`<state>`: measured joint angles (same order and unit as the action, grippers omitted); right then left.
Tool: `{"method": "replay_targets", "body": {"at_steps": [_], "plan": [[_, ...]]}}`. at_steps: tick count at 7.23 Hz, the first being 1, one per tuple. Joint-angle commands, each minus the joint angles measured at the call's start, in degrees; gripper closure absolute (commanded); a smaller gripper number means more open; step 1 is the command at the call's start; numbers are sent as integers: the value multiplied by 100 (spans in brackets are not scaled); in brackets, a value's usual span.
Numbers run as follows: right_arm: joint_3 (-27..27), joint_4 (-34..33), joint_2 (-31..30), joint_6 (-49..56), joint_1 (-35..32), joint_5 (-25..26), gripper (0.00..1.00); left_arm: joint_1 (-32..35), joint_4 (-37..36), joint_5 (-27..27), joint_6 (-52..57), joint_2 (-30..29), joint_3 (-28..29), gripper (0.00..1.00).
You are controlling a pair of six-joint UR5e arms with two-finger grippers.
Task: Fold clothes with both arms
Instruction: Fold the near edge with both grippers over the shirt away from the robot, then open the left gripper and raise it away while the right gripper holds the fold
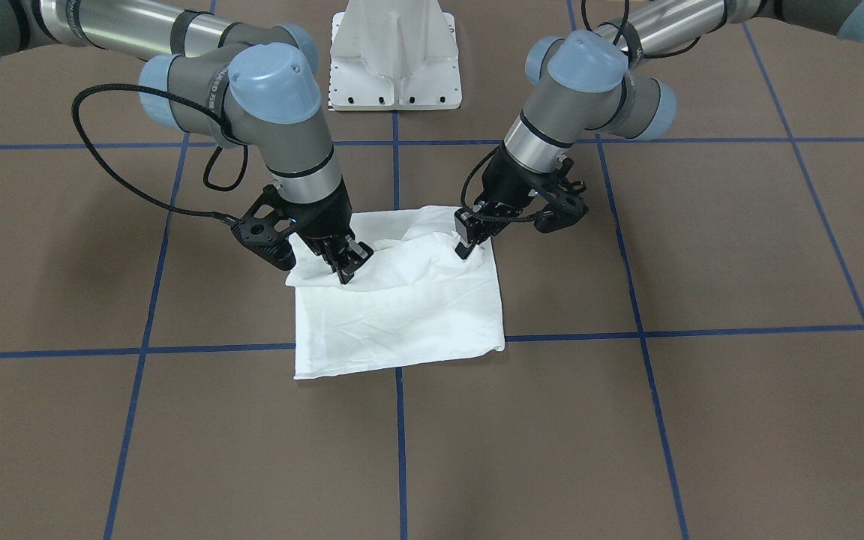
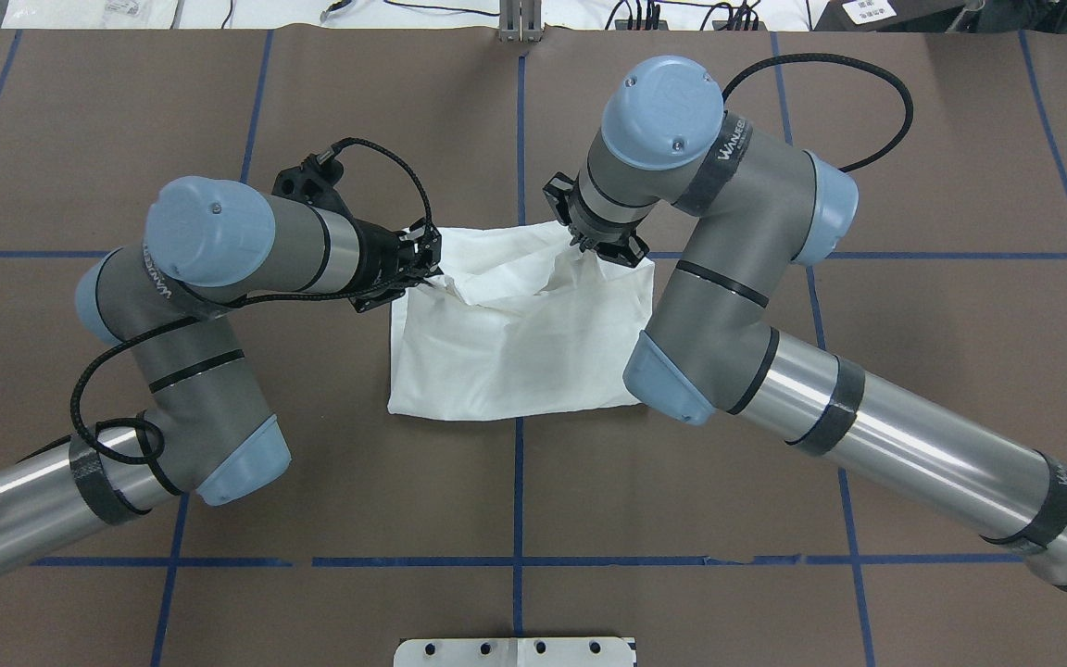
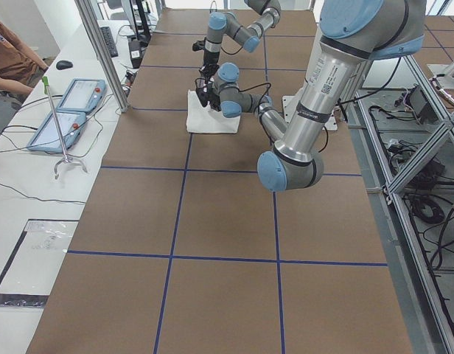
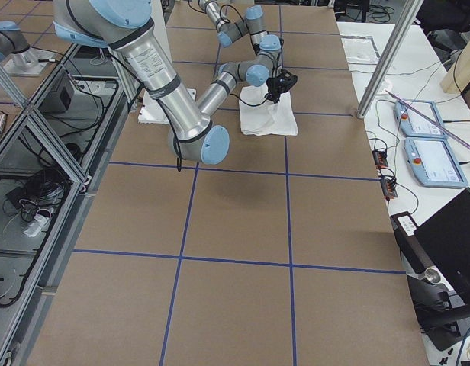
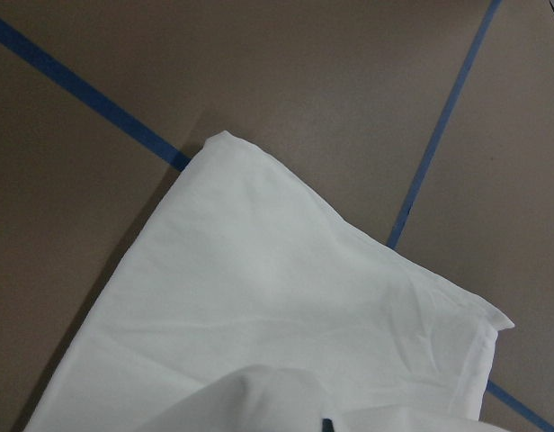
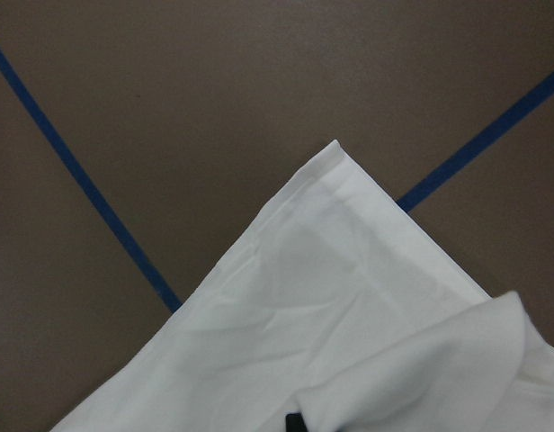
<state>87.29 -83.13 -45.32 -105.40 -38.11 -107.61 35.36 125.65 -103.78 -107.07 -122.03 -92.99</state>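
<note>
Seen from across the table, a white rectangular cloth lies with its nearer hem flat over a blue tape line (image 1: pixel 582 336) on the brown table (image 1: pixel 664 450). Behind that hem the right gripper (image 1: pixel 348 266) and left gripper (image 1: pixel 469 244) each pinch a raised peak of cloth, slack between them; which edge they hold is hidden. A fold looks under way: next, both must travel together and lay edge on edge. No print shows on the cloth; a black band (image 2: pixel 730 156) on the right arm (image 2: pixel 746 278) begins "WAN", the rest unclear
</note>
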Motion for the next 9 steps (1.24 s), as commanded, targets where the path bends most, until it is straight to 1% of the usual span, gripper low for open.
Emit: {"method": "replay_targets", "body": {"at_steps": [1,5,6,7,8,9], "plan": [[-493,252,278,11,-65,-50,100,146,12,7,-164,-329,376,100],[-652,298,278,20,-91,-50,100,296,12,7,-305,-366,571,100],[-652,306,286,20,-82,-50,63,287,56,24,-514,-375,623,39],[-643,420,286,3,-82,-50,1,279,126,42,-647,-514,754,0],[-652,517,269,11,-100,-58,0,296,109,42,-814,-576,808,0],[-643,517,234,37,-152,-102,0,470,57,42,-763,-568,808,0]]}}
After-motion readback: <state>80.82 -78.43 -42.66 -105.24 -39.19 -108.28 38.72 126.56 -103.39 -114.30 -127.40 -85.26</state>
